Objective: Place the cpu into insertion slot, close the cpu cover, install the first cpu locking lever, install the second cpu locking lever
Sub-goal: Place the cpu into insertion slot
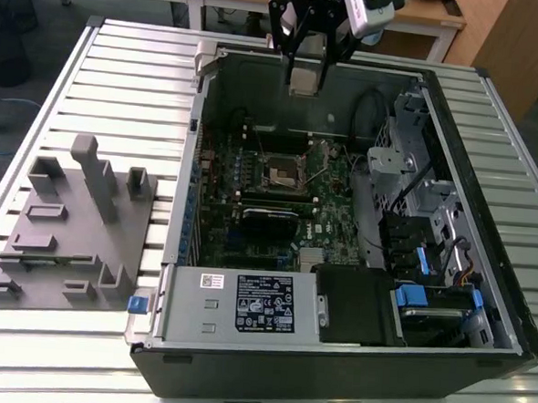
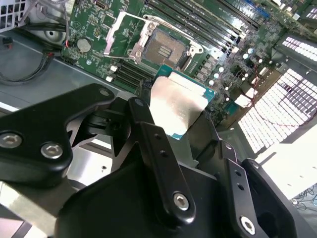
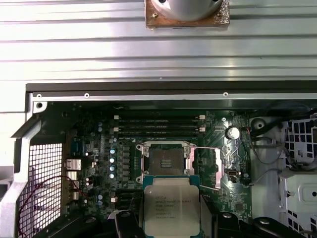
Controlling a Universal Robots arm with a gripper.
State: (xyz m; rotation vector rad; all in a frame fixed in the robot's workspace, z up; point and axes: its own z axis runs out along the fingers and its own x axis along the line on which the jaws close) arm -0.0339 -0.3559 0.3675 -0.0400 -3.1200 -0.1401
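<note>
My gripper (image 1: 305, 74) hangs above the open computer case's far wall, shut on the cpu (image 1: 304, 83), a flat silver-grey square held by two opposite edges. In both wrist views the cpu (image 2: 178, 106) (image 3: 171, 208) sits between the black fingers (image 2: 148, 129), above the board. The insertion slot (image 1: 283, 172) (image 2: 161, 49) (image 3: 167, 161) lies bare on the green motherboard, a dark centre inside a silver rim. It is apart from the chip and well below it. The cpu cover (image 2: 118, 33) (image 3: 210, 168) stands flipped open at one side of the slot.
The case (image 1: 182, 205) lies on a ribbed metal table. Inside are a grey labelled power supply (image 1: 240, 300), a long black card (image 1: 268, 222), cables and drive bays with blue tabs (image 1: 429, 266). A grey fixture block (image 1: 66, 226) sits at the exterior view's left. Memory slots (image 3: 158, 124) run beside the socket.
</note>
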